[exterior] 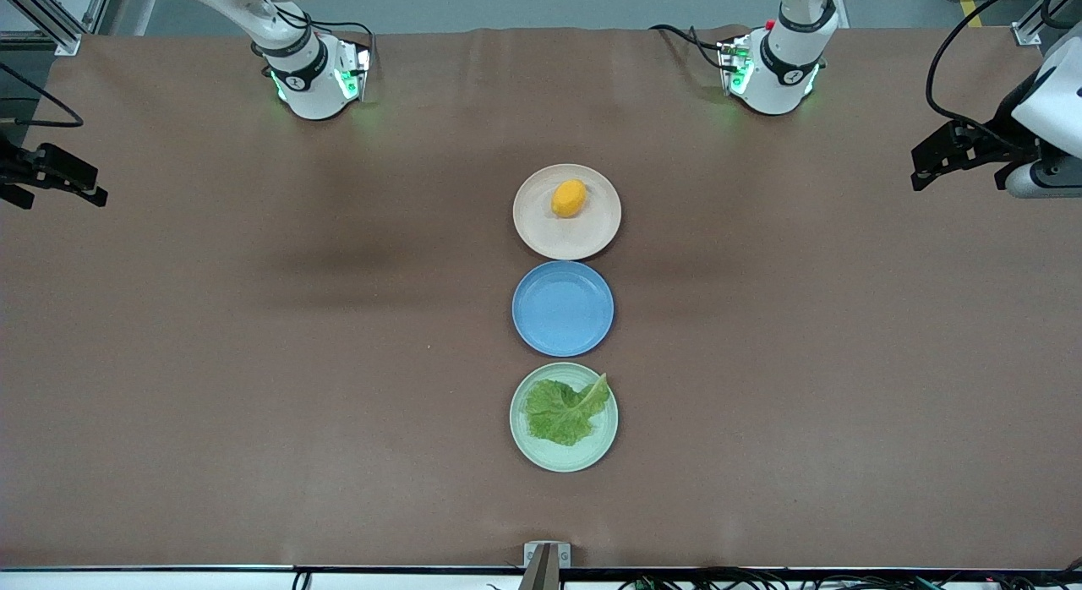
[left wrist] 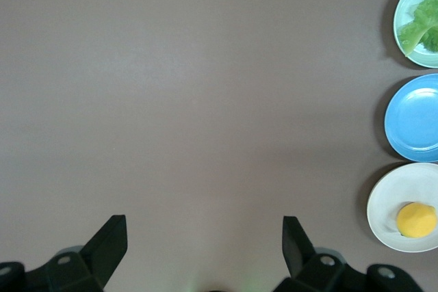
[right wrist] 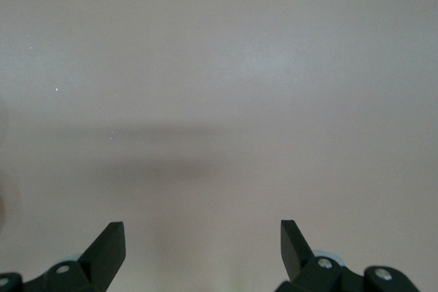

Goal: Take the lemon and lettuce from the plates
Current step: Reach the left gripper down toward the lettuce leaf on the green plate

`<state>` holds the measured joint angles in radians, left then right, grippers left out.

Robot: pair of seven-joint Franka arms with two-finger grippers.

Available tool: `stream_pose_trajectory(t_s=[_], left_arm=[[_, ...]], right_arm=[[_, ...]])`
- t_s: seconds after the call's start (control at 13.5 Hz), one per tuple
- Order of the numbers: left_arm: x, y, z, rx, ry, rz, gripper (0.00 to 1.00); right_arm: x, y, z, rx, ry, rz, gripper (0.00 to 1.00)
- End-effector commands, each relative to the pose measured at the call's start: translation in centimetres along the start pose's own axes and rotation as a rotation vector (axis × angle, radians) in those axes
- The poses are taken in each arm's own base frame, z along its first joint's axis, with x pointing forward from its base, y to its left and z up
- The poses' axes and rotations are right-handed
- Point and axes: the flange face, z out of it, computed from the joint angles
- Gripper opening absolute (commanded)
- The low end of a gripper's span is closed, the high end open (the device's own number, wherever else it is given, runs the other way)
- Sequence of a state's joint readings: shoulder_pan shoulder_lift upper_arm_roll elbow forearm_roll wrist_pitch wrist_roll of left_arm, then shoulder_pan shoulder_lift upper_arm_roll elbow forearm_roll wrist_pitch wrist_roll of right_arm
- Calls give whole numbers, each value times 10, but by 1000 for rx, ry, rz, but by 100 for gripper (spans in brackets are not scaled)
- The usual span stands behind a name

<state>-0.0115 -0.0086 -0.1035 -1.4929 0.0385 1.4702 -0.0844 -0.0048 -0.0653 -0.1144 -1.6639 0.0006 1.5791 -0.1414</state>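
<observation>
Three plates sit in a row mid-tabletop (exterior: 254,362). The beige-pink plate (exterior: 541,235), nearest the arm bases, holds one lemon (exterior: 569,198). The blue plate (exterior: 563,308) in the middle is bare. The mint green plate (exterior: 528,450), nearest the front camera, holds one lettuce (exterior: 562,411) leaf.

Both arms wait, raised at the table's ends. The left gripper (exterior: 921,169) hangs over the left arm's end, its jaws spread wide and holding nothing, the plates well off to one side. The right gripper (exterior: 55,188) hangs over the right arm's end, jaws likewise wide, only bare tabletop below.
</observation>
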Motion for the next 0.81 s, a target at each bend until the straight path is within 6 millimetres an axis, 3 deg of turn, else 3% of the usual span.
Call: stream_pose_trajectory(t_s=[0.0, 0.22, 0.37, 0.52, 0.74], left_arm=[[-2, 7, -6, 3, 0, 4, 100], [1, 11, -3, 10, -2, 21, 100], [17, 17, 19, 2, -18, 30, 100], [42, 43, 47, -12, -2, 63, 100], [78, 137, 112, -49, 48, 144, 100]], right_arm=[[-9, -1, -3, 2, -9, -1, 100], [-12, -1, -5, 5, -31, 4, 100], [-13, -1, -4, 5, -34, 2, 100], [-12, -2, -4, 4, -33, 2, 100], [-11, -6, -6, 4, -23, -5, 100]])
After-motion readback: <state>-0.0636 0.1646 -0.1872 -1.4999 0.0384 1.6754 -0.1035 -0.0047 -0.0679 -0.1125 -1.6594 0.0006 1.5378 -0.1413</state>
